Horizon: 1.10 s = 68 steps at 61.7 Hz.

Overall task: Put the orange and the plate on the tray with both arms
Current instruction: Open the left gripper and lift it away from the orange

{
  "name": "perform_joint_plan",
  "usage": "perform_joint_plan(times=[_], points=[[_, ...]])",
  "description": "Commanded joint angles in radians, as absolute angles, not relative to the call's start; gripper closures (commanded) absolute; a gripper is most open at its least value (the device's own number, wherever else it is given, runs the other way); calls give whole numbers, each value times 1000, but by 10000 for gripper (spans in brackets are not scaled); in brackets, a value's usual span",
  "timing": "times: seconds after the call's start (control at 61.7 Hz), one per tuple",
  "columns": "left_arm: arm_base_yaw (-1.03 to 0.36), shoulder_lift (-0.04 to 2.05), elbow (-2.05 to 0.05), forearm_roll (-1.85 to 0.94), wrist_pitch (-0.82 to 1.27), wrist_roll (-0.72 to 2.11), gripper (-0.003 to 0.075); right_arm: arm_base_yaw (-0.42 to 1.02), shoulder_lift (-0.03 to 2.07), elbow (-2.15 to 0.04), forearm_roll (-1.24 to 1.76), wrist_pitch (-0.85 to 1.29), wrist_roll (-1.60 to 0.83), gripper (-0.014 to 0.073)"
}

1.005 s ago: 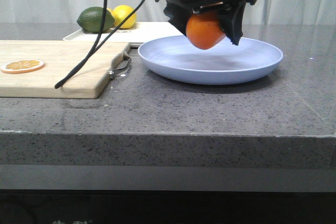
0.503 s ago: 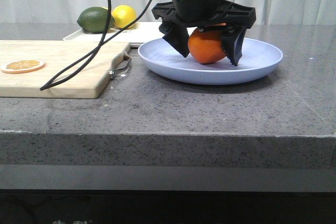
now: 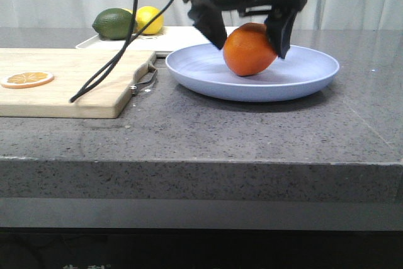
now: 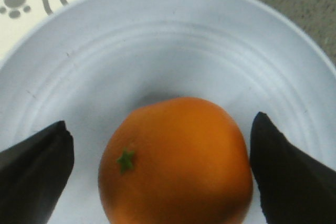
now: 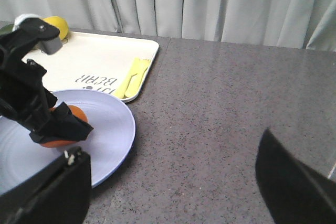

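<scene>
The orange is seen resting on the plate, w/ the left gripper above it, jaws released and spread either side, not touching. The right gripper is held off over the worktop, jaws apart. The tray sits just behind the plate.

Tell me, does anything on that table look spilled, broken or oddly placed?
Nothing stands out. The orange sits whole on the lavender-blue plate, between the open fingers of the left pincer. No spills or damage show anywhere.
</scene>
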<state>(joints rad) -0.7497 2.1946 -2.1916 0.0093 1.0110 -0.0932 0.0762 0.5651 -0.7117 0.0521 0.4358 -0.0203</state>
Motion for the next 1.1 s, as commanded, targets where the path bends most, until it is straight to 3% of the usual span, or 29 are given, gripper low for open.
perform_joint_plan(times=[0.0,0.778,0.941,1.086], points=[[-755,2125,-2273,13,1005,-104,66,71,573,-750,52,358,-27,-46],[-755,2102,-2358,11,1094,-104,78,71,573,-750,52,358,-27,-46],[-755,2085,-2358,11,1090,-104,241,71,573,-750,52,358,-27,-46],[-755,2084,-2358,13,1097,-104,489,71,573,-750,52,358,-27,-46]])
